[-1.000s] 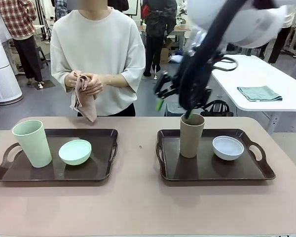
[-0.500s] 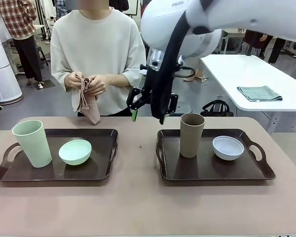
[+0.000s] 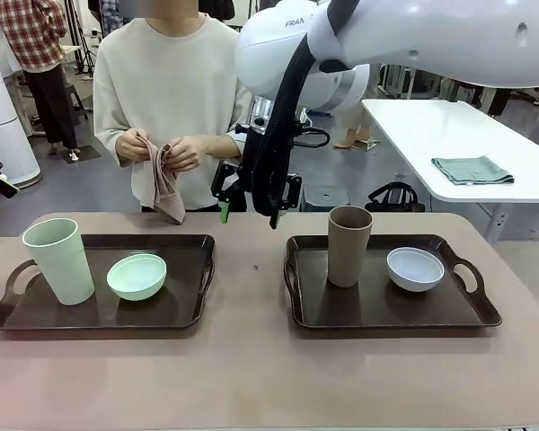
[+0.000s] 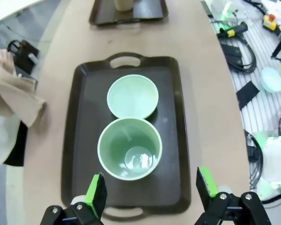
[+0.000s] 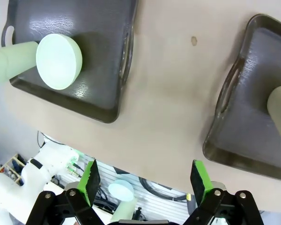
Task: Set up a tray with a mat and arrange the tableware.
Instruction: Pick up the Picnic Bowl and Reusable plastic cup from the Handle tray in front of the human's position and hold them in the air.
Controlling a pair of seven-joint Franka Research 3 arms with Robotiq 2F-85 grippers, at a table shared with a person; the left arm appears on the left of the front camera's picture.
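Two trays laid, no mat down yet

Mint tumbler point(image 3: 58, 260) and mint bowl point(image 3: 136, 276) share the left tray point(image 3: 184, 269), tan tumbler point(image 3: 349, 245) and white bowl point(image 3: 415, 268) the right tray point(image 3: 377, 310) — one set each. Right gripper point(image 3: 249, 215) hangs wide and empty at the far middle, likely for the person's cloth point(image 3: 157, 184); left gripper point(image 4: 151, 183), also wide, hovers over the left tray.

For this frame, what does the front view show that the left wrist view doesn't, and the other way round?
Front view's own: the white bowl on the right tray, the open right gripper hanging over the table between the trays, and a folded green cloth on a side table. Left wrist view's own: a look down into the empty mint tumbler, the open left gripper framing it from above, and cables beside the table. Shared: left tray, mint tumbler, mint bowl, tan tumbler, the person's pinkish cloth.
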